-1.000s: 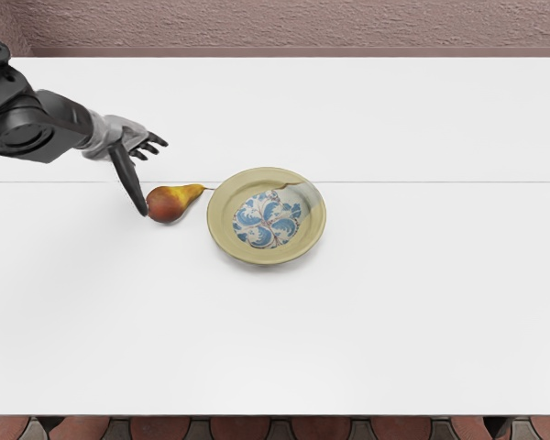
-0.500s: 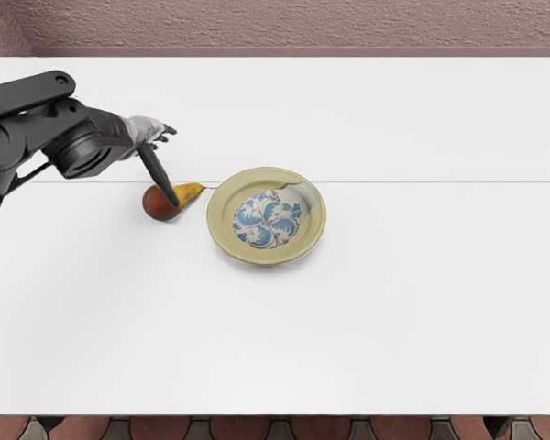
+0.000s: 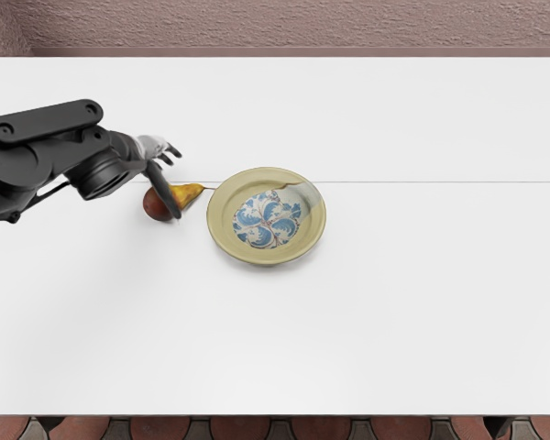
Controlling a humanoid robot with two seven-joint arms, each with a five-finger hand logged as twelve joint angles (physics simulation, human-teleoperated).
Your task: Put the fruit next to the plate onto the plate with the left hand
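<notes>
Pear (image 3: 154,203) lies on its side on the white table (image 3: 367,312), just left of the plate (image 3: 218,220) and not on it. The red-brown bulb end points left. The yellow neck and stem point right toward the plate rim, with a thin gap between stem tip and rim, though from this angle I can't tell if they touch.

Left hand (image 3: 156,156) comes in from the left edge on a dark, bulky forearm (image 3: 46,151) and sits above and behind the pear's bulb end. One long dark finger (image 3: 170,202) slants down across the front of the pear, between bulb and neck, with its tip close to the table on the near side. The other fingers (image 3: 171,151) are spread apart and stick out past the far side of the fruit, clear of it. So the fingers are apart, with no wrap around the pear. Only that single finger overlaps it, and actual contact can't be confirmed from this view.

The pear is flat on the table, not lifted.

The plate is tan-rimmed with a blue floral centre and sits upright with nothing on it. A thin seam line (image 3: 440,181) runs across the table behind plate and pear.

The right arm doesn't show.
</notes>
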